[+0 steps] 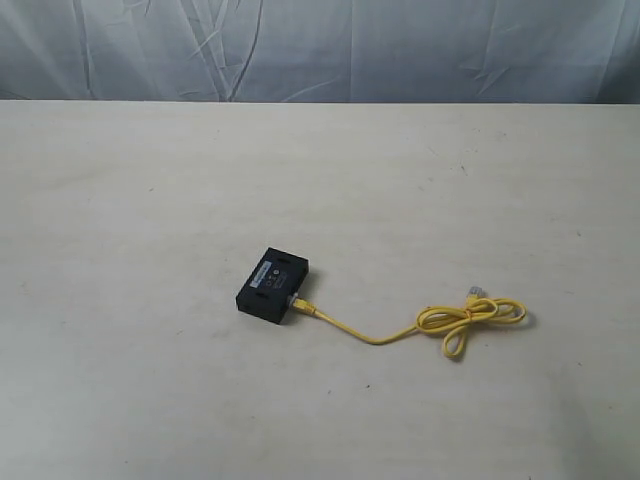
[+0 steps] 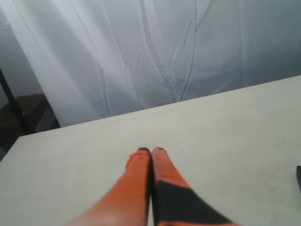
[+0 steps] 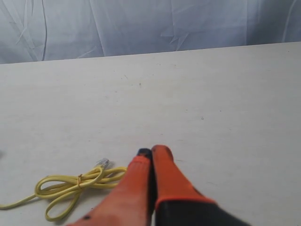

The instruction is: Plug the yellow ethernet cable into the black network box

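Closest up, both claws are pinched shut with nothing in them. The left gripper (image 2: 151, 150) has its orange fingers pressed together over bare table. The right gripper (image 3: 151, 151) is closed the same way, and it hangs well above the table, away from the bundled end of the yellow ethernet cable (image 1: 466, 316). In the right wrist view the loops pass behind one finger, but they don't touch.

The cable's spare clear plug (image 3: 103, 163) lies loose on the table just beside that knotted bundle. From there the cord runs in a shallow curve over to the black network box (image 1: 272, 285). Its other end meets the box's near side at the right corner. It looks seated in a port, though it's too small to be sure.

The box lies flat around the middle of the pale table (image 1: 150, 200), white label strip (image 1: 262, 273) facing up. Behind the table's far edge hangs a wrinkled grey-white curtain (image 1: 320, 50).
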You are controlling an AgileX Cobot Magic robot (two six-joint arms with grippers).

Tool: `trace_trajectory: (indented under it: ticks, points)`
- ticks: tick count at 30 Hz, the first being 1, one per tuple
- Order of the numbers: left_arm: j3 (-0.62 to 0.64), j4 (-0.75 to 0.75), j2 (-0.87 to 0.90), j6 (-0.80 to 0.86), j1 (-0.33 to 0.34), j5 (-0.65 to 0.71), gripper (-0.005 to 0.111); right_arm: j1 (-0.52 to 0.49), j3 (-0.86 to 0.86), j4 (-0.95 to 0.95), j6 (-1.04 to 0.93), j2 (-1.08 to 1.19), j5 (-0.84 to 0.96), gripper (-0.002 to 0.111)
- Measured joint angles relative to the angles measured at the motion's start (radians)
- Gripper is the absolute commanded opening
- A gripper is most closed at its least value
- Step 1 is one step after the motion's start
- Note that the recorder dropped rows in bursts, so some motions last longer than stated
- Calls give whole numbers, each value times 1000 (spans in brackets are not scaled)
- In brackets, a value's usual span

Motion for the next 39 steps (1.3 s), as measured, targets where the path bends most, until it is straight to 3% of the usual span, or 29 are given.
trace_trajectory:
  ticks: [6, 11, 15, 21, 30, 39]
  points:
    - [212, 20, -105, 0, 0, -162, 0, 0, 0, 0, 2, 0, 0, 0]
    - [304, 55, -111, 0, 0, -234, 0, 0, 1, 0, 2, 0, -2, 0]
    - [308, 83, -112, 0, -6, -218, 0, -2, 1, 0, 2, 0, -2, 0]
    - [308, 97, -112, 0, -69, -212, 0, -2, 1, 0, 2, 0, -2, 0]
    - [308, 99, -112, -16, -70, -212, 0, -2, 1, 0, 3, 0, -2, 0]
    - [308, 281, -112, -358, -69, -212, 0, -2, 1, 0, 4, 0, -2, 0]
